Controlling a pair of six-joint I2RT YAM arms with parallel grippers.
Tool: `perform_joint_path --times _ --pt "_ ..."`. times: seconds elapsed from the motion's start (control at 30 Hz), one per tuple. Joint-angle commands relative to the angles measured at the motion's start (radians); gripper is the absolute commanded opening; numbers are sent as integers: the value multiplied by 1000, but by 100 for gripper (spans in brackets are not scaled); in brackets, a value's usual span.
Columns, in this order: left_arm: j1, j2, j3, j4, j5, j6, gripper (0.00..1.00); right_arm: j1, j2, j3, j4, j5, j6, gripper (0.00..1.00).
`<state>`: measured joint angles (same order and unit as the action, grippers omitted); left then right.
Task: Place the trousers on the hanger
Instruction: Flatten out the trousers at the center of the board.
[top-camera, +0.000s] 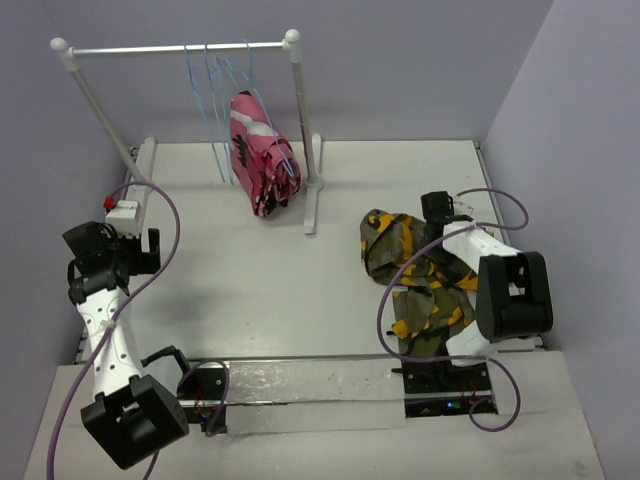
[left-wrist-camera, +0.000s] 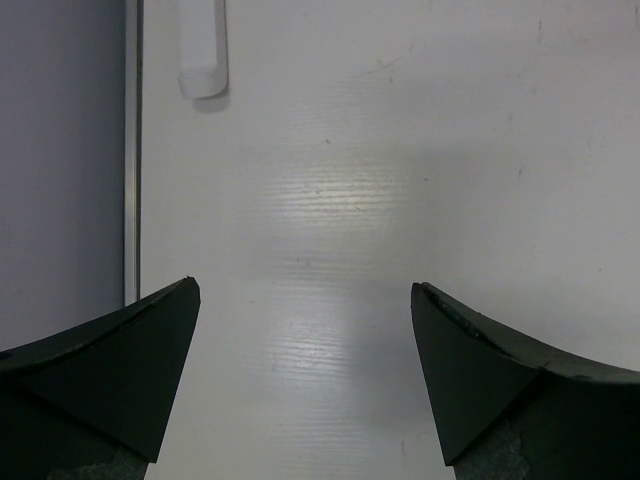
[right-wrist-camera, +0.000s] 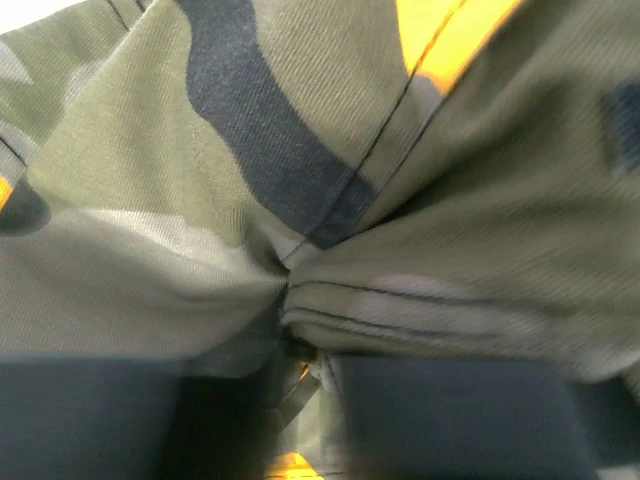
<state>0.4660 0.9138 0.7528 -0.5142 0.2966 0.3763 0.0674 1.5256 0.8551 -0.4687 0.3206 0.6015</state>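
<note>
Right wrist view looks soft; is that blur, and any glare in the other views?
Right wrist: the trousers fill the frame, too close, blurred toward the right and bottom. Left wrist: sharp, with soft glare patches on the table. Top external: even light, faint shadows, a bright sheen on the near-edge strip.

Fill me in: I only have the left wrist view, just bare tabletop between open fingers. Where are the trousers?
Observer: The trousers lie crumpled on the right side of the table.
Operator: Is anything gripping them?
Observer: Yes, the right pincer is shut on a bunched fold of the cloth.
Operator: And the hanger?
Observer: Several light-blue hangers hang on the white rail at the back; a pink garment hangs there too.
</note>
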Motion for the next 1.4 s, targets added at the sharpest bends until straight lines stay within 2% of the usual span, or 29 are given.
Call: perform_joint_path --times 0.0,0.13,0.27,0.4,0.47,0.57,0.73,0.87,1.03,1.23,1.33,1.37 --pt "-2 -5 16 -28 -17 -3 98 9 -18 14 51 -123 -26 0" --pt "-4 -27 34 -74 48 -10 98 153 -271 -37 58 -61 -41 0" --pt "-3 -6 91 -125 107 11 98 427 -473 65 30 34 -10 0" --pt "-6 -7 139 -138 162 -3 98 652 -515 223 49 132 -30 0" --pt "-6 -13 173 -168 209 -11 97 811 -491 352 92 234 -118 0" --pt "-6 -15 217 -207 251 -11 97 918 -448 401 151 261 -218 0" --pt "-4 -24 259 -257 277 21 97 1015 -411 398 208 288 -266 0" --pt "-4 -23 283 -288 316 41 97 1102 -398 426 316 267 -295 0" --pt "-7 -18 333 -312 380 55 97 1176 -240 775 317 324 -452 0" --pt "-9 -18 362 -314 386 59 97 1230 -14 1363 286 403 -686 0" --pt "-9 -16 367 -315 401 53 97 1235 43 1487 324 458 -735 0" --pt "-9 -16 368 -313 408 50 97 1235 35 1475 351 485 -745 0"
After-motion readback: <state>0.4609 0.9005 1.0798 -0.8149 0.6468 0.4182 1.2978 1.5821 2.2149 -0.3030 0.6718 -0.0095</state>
